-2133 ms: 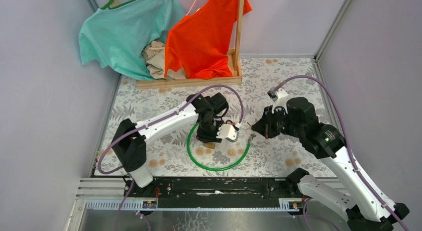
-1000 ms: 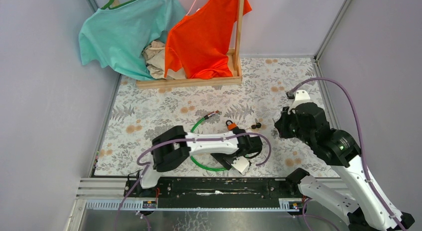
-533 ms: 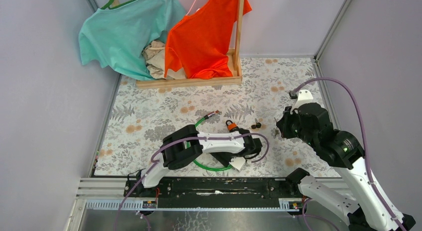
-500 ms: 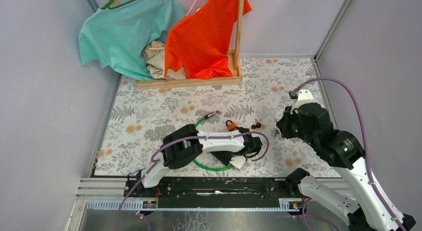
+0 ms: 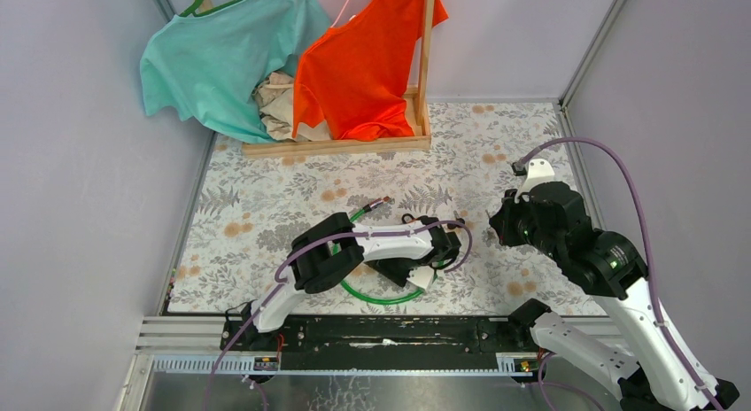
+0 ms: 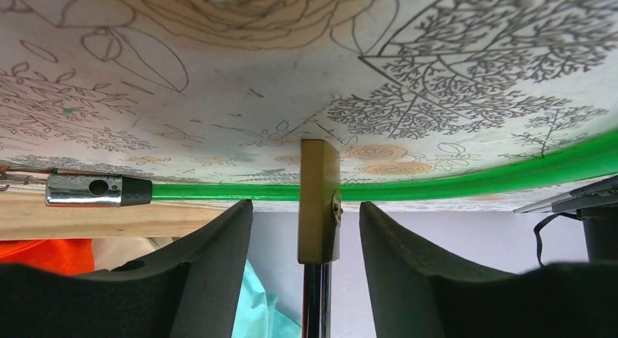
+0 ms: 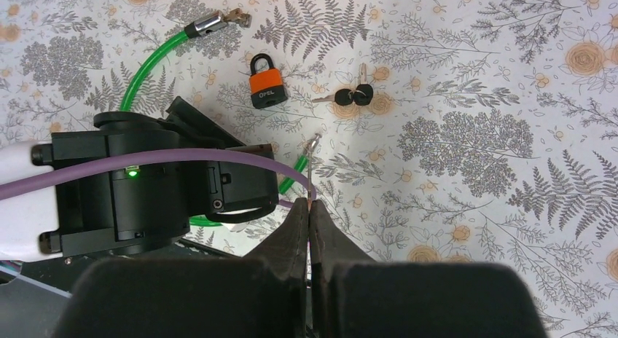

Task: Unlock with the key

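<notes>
Your right tool (image 7: 310,207) is pinched shut on a thin key (image 7: 312,174), held edge-on above the desk (image 7: 474,134). Your left tool (image 6: 304,207) stands with its fingers apart, gripping nothing. The orange padlock (image 7: 264,89) lies flat on the desk, apart from the green cable (image 7: 138,76), with two black-headed spare keys (image 7: 350,96) near it.

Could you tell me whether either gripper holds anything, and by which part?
The right gripper pinches a thin key by its near end. The left gripper holds nothing; its open jaws flank a brass block untouched.
</notes>
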